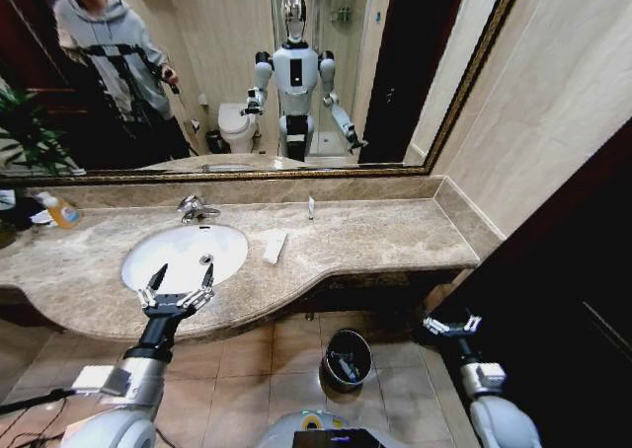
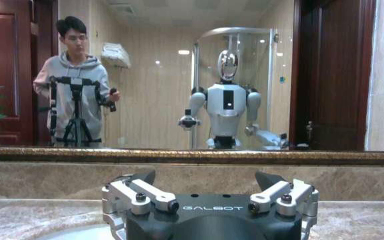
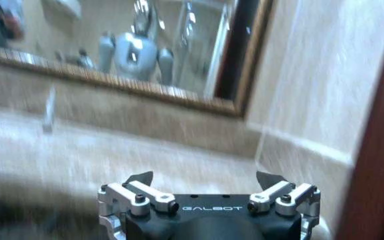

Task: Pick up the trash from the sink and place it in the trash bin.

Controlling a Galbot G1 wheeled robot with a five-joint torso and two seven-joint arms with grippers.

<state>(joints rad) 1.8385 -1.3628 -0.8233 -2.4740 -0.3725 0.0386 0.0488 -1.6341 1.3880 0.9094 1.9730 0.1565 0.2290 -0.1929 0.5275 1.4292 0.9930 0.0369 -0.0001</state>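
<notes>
The white oval sink sits in the marble counter, with its chrome faucet behind it. My left gripper hovers open over the basin's front rim, nothing between its fingers; its fingertips point toward the mirror. One piece of trash, a flat white bar, lies on the counter just right of the sink. A slim white vial stands by the back wall. The black trash bin sits on the floor below the counter with small items inside. My right gripper hangs open and low at the right.
A bottle of orange liquid stands at the counter's far left beside a plant. A large mirror covers the wall behind. A dark door is close to the right arm. Tiled floor lies around the bin.
</notes>
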